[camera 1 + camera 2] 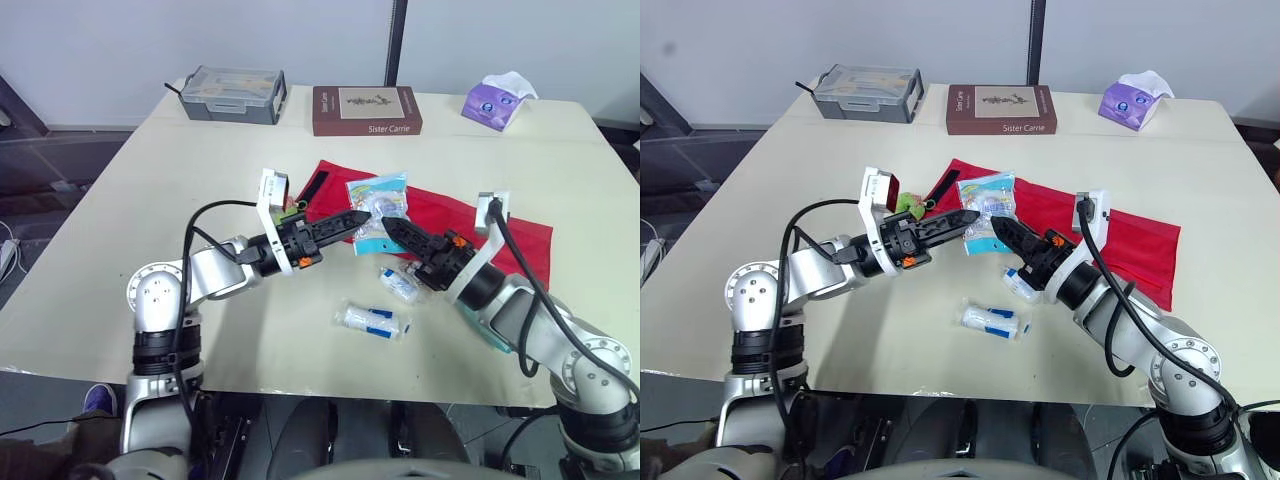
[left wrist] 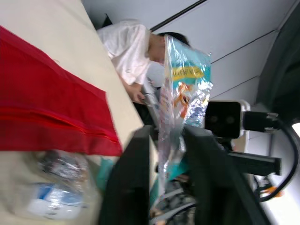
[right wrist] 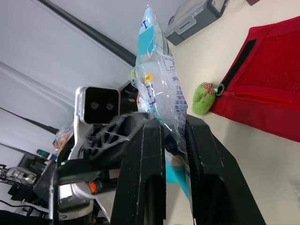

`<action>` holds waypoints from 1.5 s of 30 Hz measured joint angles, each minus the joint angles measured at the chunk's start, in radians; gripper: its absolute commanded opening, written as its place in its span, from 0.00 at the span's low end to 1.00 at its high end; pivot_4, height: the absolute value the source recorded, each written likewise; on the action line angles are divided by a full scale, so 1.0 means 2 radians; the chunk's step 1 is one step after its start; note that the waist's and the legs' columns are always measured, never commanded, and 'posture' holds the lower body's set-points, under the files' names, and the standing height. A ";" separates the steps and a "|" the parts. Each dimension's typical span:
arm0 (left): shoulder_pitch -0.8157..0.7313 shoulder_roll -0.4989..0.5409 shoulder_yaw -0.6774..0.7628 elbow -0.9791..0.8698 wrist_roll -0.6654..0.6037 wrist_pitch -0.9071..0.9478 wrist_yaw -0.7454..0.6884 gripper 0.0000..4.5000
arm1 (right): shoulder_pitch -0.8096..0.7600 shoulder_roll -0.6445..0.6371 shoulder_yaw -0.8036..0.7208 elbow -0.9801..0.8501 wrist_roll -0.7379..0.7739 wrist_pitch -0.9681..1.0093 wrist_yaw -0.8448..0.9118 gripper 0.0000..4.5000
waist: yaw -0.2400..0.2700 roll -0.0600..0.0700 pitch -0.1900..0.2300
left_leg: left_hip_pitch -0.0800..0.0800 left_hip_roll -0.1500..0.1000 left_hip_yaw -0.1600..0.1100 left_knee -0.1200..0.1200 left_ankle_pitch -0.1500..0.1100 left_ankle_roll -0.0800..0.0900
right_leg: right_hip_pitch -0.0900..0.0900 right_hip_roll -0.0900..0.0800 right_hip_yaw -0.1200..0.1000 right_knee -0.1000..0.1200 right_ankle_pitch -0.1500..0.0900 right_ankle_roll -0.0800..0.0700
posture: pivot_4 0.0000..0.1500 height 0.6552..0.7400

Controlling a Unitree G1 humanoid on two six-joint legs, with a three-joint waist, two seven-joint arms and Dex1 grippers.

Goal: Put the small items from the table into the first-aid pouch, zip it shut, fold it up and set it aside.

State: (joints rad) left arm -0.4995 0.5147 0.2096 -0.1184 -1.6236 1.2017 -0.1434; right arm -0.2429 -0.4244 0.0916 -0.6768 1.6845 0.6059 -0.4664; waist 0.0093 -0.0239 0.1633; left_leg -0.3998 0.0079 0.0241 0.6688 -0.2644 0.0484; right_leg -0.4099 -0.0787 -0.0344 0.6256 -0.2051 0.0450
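The red first-aid pouch (image 1: 470, 225) lies unfolded flat on the table, with a black strap (image 1: 312, 187) and a small green charm (image 1: 293, 207) at its left end. Just above its near edge hangs a clear printed packet (image 1: 380, 205). My left gripper (image 1: 365, 215) is open around it from the left, and my right gripper (image 1: 390, 228) is shut on it from the right. The packet (image 2: 180, 93) stands between the left fingers (image 2: 126, 187); in the right wrist view the packet (image 3: 157, 70) rises between the fingers (image 3: 150, 154). Two wrapped rolls lie on the table: one (image 1: 402, 283) beside the right gripper, one (image 1: 372, 320) nearer the front.
At the back of the table stand a grey plastic case (image 1: 234, 94), a brown book (image 1: 366, 110) and a purple tissue pack (image 1: 497, 102). A teal item (image 1: 495, 340) lies under my right forearm. A person (image 2: 126, 51) is beyond the table.
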 measured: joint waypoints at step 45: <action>-0.360 -0.068 -0.286 0.692 0.938 -0.730 -0.331 0.85 | 0.490 -0.243 -0.575 0.011 -0.005 0.087 0.387 0.00 | 0.014 -0.002 0.000 | -0.007 0.004 -0.001 0.003 -0.003 0.004 | -0.001 0.003 0.002 -0.008 0.004 0.006 | 1.00 1.00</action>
State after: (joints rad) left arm -1.2201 0.3796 -0.3626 1.2655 0.2523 -0.2584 -0.8047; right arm 0.7362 -0.9104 -1.0575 -0.6541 1.6740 0.7800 0.3071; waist 0.0382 -0.0287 0.1624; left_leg -0.4146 0.0150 0.0231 0.6751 -0.2695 0.0569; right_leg -0.4126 -0.0729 -0.0309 0.6087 -0.1967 0.0561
